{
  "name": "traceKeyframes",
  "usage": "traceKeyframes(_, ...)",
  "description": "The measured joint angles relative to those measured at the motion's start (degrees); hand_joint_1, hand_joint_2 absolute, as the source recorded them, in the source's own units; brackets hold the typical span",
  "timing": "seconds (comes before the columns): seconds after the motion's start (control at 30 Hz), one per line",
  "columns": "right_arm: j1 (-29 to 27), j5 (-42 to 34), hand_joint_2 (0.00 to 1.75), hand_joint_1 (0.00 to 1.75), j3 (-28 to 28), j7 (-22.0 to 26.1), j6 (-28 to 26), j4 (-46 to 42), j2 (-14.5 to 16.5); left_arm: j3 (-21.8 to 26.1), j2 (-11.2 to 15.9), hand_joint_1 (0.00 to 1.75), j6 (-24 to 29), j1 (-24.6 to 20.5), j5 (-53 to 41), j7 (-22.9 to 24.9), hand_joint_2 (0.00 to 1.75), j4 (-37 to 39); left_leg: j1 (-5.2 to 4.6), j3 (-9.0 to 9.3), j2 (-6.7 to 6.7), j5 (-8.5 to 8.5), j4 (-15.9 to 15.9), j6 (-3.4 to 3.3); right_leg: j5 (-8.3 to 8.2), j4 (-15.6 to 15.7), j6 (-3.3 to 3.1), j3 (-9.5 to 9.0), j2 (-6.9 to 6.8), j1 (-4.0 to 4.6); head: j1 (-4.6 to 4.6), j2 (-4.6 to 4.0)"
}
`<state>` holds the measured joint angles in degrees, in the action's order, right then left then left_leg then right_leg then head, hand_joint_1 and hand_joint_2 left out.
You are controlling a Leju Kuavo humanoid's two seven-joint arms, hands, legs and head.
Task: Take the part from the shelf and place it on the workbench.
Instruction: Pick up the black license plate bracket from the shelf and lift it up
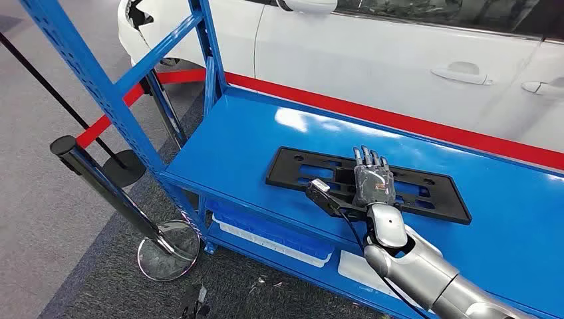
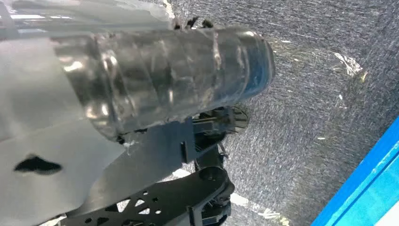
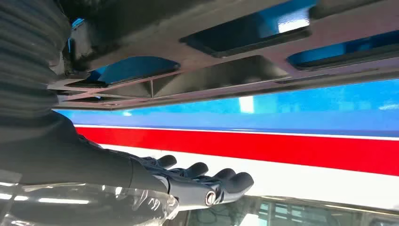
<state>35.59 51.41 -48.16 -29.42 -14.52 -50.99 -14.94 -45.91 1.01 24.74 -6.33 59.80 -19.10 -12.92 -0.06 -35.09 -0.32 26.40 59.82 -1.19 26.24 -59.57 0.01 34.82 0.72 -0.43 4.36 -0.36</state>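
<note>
The part [image 1: 292,166] is a flat black plastic frame with several cut-outs. It lies on the blue shelf top [image 1: 246,133]. My right hand [image 1: 374,181] is stretched out over its middle, palm down, with the fingers [image 1: 369,159] straight and pointing to the far edge. In the right wrist view the part [image 3: 226,70] passes close by the hand [image 3: 141,174], and the straight fingers [image 3: 221,181] stand apart from it, gripping nothing. My left arm hangs down; its wrist view looks at grey carpet [image 2: 320,84], and the fingers are hidden.
A white car [image 1: 372,60] with a red barrier belt in front of it stands right behind the shelf. Blue uprights [image 1: 93,80] rise at the left. A black stanchion [image 1: 106,186] on a chrome base [image 1: 168,249] stands left of the shelf. A blue tray [image 1: 273,236] lies on the lower level.
</note>
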Motion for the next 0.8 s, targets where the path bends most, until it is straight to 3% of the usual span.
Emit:
traceKeyframes(0.07,-0.22,0.00,1.75,0.00,0.18,0.00,0.22,-0.13,-0.38,0.25,0.00,0.00,0.00,0.05,0.08,-0.05,0.00,0.00,-0.12,-0.07,-0.04,-0.05,-0.17,-0.17,-0.18,0.14,0.35,0.09,0.00,-0.06,-0.02,0.00)
traceKeyframes(0.17,-0.85,0.06,1.75,0.01,0.98,0.00,0.81,-0.67,-1.53,0.53,0.01,0.00,0.02,0.23,0.27,-0.13,0.00,0.02,0.04,0.18,-0.03,-0.62,-1.16,-1.08,0.24,-0.13,1.25,0.39,-0.06,-0.14,-0.03,-0.01)
traceKeyframes(0.23,-1.09,0.14,1.75,0.83,1.68,0.00,1.08,-0.94,-2.21,0.60,0.03,0.00,0.04,0.27,0.36,-0.13,0.00,0.05,0.21,0.45,0.03,-0.99,-1.77,-1.68,3.00,-4.33,1.60,2.18,-0.17,-0.19,-0.09,-0.01)
traceKeyframes(0.3,-1.50,0.17,1.75,1.69,2.32,0.00,1.51,-1.01,-2.73,0.69,0.03,0.00,-0.01,0.29,0.40,-0.13,0.00,0.07,0.14,0.44,0.02,-1.02,-1.79,-1.90,6.34,-11.67,1.83,5.40,-0.21,-0.18,-0.10,0.00)
traceKeyframes(0.33,-1.80,0.17,1.75,1.72,2.54,0.00,1.90,-1.01,-2.92,0.72,0.02,0.00,-0.04,0.35,0.45,-0.13,0.00,0.07,0.12,0.43,0.02,-1.00,-1.74,-1.93,6.99,-14.25,1.96,6.59,-0.22,-0.20,-0.10,0.00)
traceKeyframes(0.37,-2.05,0.17,1.75,1.71,2.67,0.00,2.41,-1.02,-3.04,0.73,0.02,0.00,-0.07,0.42,0.50,-0.13,0.00,0.07,0.12,0.42,0.02,-0.97,-1.67,-1.92,6.59,-14.85,2.05,6.87,-0.24,-0.27,-0.10,0.00)
traceKeyframes(0.43,-2.30,0.16,1.75,1.70,2.85,0.00,3.19,-1.09,-3.21,0.76,0.02,0.00,-0.07,0.49,0.61,-0.15,0.00,0.07,0.15,0.42,0.02,-0.89,-1.46,-1.86,3.97,-11.40,2.16,5.21,-0.28,-0.47,-0.10,0.01)
traceKeyframes(0.5,-2.29,0.14,1.75,1.70,3.16,0.00,3.66,-1.29,-3.31,0.79,0.02,0.00,-0.05,0.48,0.73,-0.26,0.00,0.07,0.11,0.36,0.00,-0.65,-1.12,-1.65,1.35,-5.03,2.18,1.98,-0.31,-0.63,-0.09,0.00)
traceKeyframes(0.57,-2.33,0.06,1.75,1.71,3.56,0.00,4.07,-1.55,-3.37,0.84,0.02,0.00,0.06,0.48,0.88,-0.43,0.00,0.07,-0.10,0.11,-0.04,-0.43,-0.64,-1.21,0.37,-0.69,1.92,-0.22,-0.28,-0.50,-0.06,-0.01)
traceKeyframes(0.67,-2.54,-0.10,1.75,1.73,3.96,0.00,4.28,-1.87,-3.48,0.95,0.03,0.00,0.42,0.61,1.13,-0.72,0.00,0.09,-0.13,-0.22,-0.05,-0.48,-0.56,-0.43,0.14,0.24,1.07,-0.47,-0.25,-0.33,-0.05,0.00)
traceKeyframes(0.73,-2.55,-0.18,1.75,1.75,4.14,0.00,4.29,-2.20,-3.51,0.97,0.02,0.00,0.77,0.63,1.17,-0.89,0.00,0.10,0.01,-1.03,-0.01,0.84,1.14,0.17,-0.17,0.58,0.41,-0.58,-0.32,-0.52,0.09,-0.01)
traceKeyframes(0.8,-2.57,-0.22,1.75,1.73,4.32,0.00,4.30,-2.44,-3.52,0.98,0.01,0.00,1.22,0.63,1.17,-0.99,0.00,0.11,0.21,-3.64,0.02,4.13,7.16,0.79,-0.28,0.74,-0.04,-0.65,-0.47,-0.63,0.31,-0.01)
